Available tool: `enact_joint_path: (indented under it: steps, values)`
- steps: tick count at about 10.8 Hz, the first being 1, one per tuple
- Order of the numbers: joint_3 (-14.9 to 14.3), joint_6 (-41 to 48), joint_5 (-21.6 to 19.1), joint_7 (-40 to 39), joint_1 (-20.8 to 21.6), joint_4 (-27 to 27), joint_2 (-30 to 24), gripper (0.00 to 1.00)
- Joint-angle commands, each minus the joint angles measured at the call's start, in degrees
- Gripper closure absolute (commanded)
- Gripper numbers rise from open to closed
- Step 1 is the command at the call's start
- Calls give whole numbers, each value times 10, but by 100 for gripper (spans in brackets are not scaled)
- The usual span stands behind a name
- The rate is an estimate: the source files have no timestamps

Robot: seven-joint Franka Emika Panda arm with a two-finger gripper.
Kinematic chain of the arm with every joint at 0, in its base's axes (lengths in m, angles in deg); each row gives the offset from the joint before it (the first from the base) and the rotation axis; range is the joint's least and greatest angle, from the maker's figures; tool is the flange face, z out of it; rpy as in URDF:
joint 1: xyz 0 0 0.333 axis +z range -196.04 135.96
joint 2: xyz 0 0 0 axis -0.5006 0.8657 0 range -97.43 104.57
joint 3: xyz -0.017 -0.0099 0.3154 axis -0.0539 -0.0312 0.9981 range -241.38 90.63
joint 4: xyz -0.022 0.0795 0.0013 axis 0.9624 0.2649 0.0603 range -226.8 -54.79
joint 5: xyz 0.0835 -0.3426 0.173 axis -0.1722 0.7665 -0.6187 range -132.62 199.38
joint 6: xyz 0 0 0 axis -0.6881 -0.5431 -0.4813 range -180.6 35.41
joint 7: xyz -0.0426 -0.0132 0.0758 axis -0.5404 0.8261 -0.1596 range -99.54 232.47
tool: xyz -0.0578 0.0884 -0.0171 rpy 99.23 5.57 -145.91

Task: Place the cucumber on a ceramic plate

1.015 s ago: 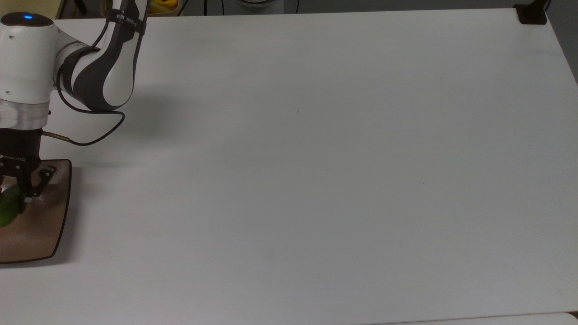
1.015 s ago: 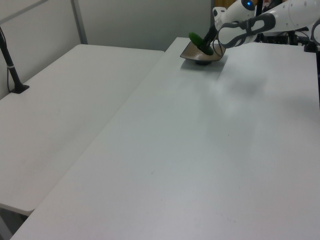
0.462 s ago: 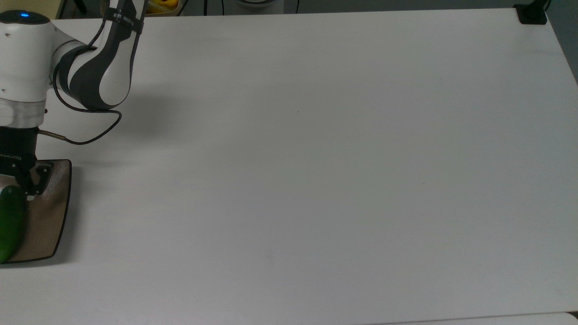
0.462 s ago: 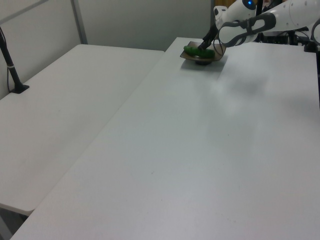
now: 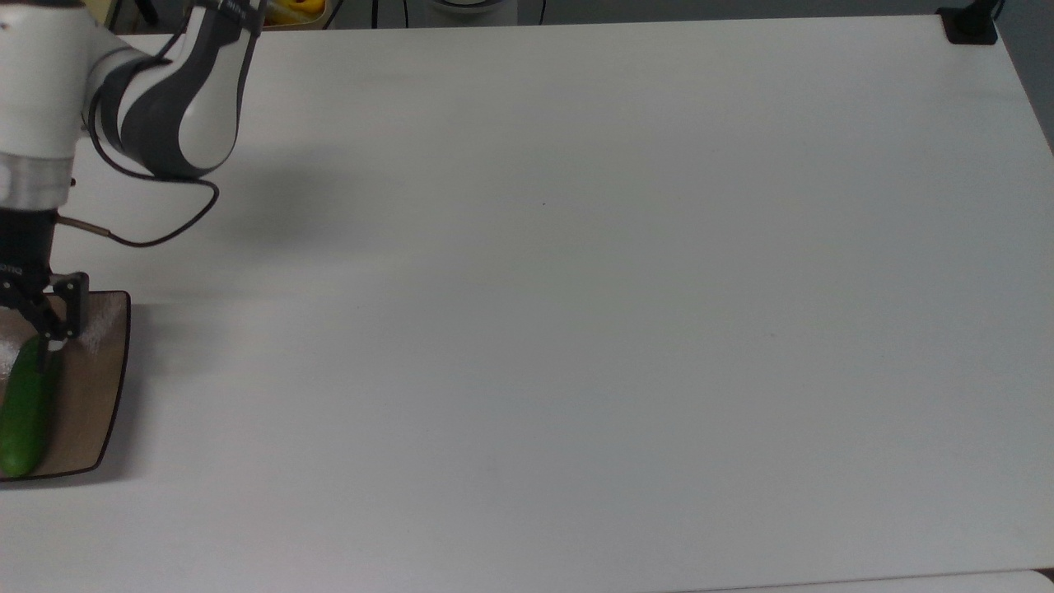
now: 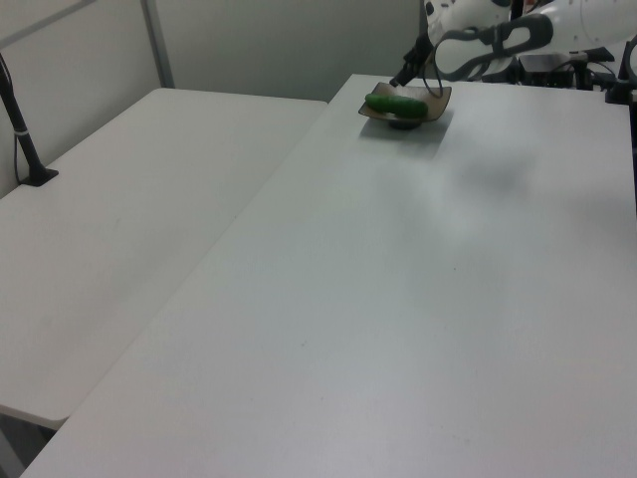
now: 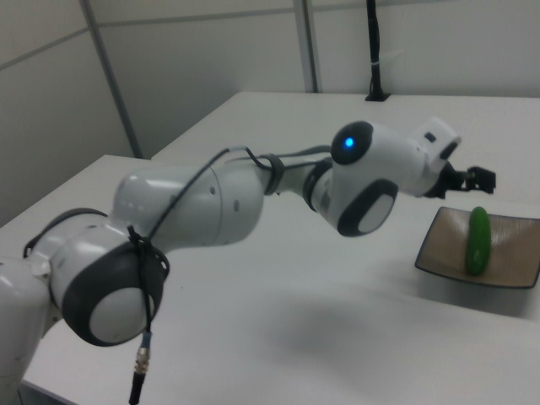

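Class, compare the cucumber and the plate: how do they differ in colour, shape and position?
The cucumber is dark green; the plate is glossy brown. The cucumber is long and rounded; the plate is square and shallow. The cucumber lies in the plate; the plate sits on the table. Both are free of the hand.

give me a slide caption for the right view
Cucumber lying on the ceramic plate, with the Panda's open gripper just above the plate's far edge.
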Motion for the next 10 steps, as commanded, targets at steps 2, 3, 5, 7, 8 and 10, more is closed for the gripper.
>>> enact_joint_path:
  steps: [2,3,5,7,8,10]
  values:
    - [1,28,-15,-4,12,-167,-166,0]
    - [1,75,-15,-5,14,-189,-207,0]
    - [1,232,-15,-3,20,-197,-276,0]
    - [1,427,-13,36,34,-197,-349,0]
    - [1,535,-13,79,49,-196,-393,0]
    - [-3,651,-8,172,87,-198,-445,0]
